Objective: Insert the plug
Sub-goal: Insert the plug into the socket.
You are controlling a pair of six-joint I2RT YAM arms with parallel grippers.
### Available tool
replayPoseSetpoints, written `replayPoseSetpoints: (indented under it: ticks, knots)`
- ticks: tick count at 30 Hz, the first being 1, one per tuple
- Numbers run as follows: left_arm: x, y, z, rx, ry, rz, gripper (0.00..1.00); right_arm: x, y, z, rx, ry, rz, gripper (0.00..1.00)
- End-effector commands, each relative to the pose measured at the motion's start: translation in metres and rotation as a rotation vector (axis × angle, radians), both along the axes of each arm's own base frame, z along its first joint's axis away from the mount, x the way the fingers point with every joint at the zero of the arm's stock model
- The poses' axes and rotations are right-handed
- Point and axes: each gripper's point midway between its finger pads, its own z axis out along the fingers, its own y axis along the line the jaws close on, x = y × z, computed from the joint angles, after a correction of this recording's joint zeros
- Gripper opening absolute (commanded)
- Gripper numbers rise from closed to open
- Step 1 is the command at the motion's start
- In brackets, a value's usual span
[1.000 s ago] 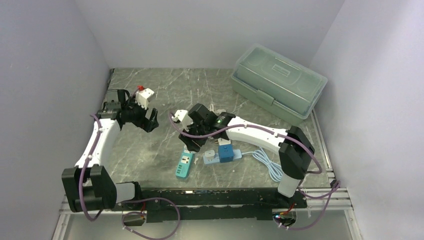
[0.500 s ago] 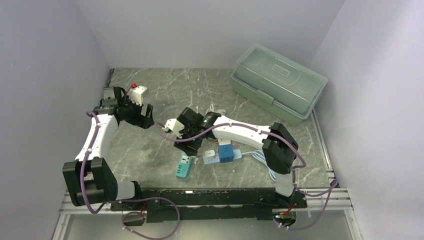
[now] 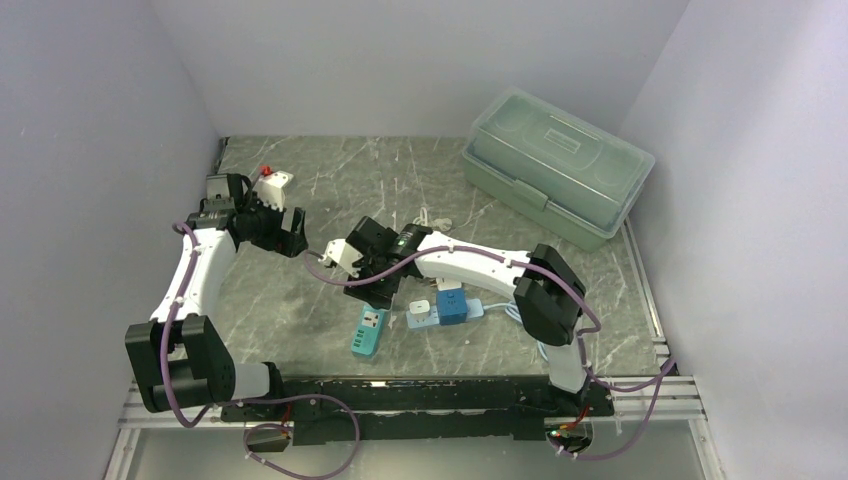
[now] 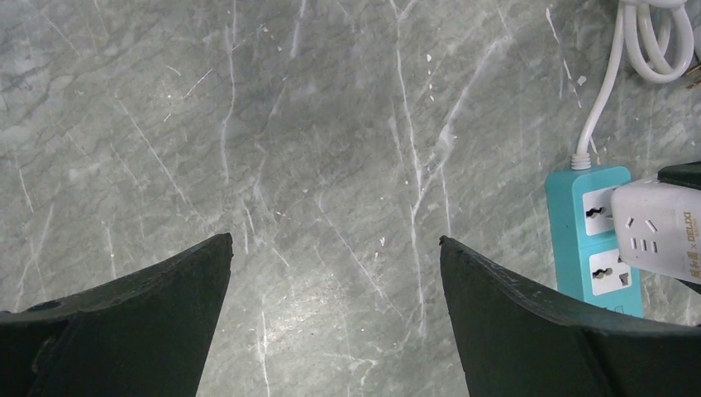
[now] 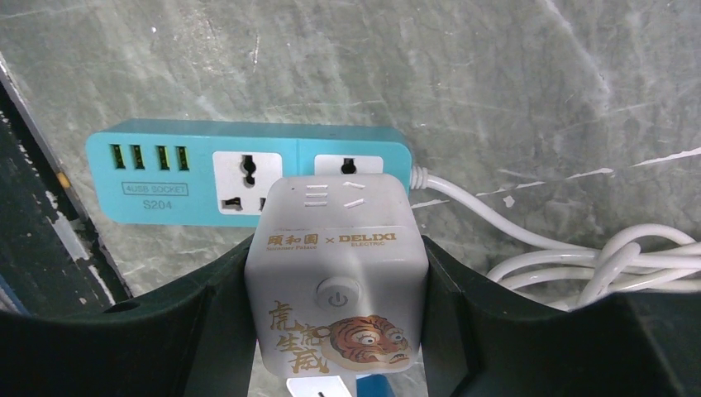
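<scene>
The plug is a white cube (image 5: 335, 281) with a tiger print and a power button. My right gripper (image 5: 339, 248) is shut on its two sides and holds it just above the table. Right below it lies the teal power strip (image 5: 165, 178), sockets and USB ports facing up. From above, the strip (image 3: 368, 332) lies near the front and my right gripper (image 3: 380, 282) hangs over its far end. The left wrist view catches the strip (image 4: 591, 248) and the cube (image 4: 661, 231) at its right edge. My left gripper (image 4: 333, 238) is open over bare marble.
A green lidded box (image 3: 555, 165) stands at the back right. A blue cube (image 3: 452, 305) sits on a light blue strip (image 3: 422, 318), its cable (image 3: 535, 325) coiled to the right. The teal strip's white cable (image 5: 595, 265) is coiled beyond it.
My right arm has lowered the white cube toward the teal strip's far end. The left arm drew back to the left a second ago and has since held still.
</scene>
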Motion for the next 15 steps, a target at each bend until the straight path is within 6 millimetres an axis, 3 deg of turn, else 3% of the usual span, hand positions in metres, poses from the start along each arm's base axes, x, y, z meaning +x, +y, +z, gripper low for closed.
replayPoseSetpoints:
  ticks: [1, 15]
  knots:
    - [0.0065, 0.0058, 0.0058, 0.008, -0.015, 0.034, 1.00, 0.0133, 0.0079, 0.0155, 0.023, -0.060, -0.001, 0.00]
    - [0.0098, 0.0096, 0.0047, 0.009, -0.013, 0.062, 1.00, 0.0166, 0.0118, 0.0175, 0.028, -0.071, 0.001, 0.00]
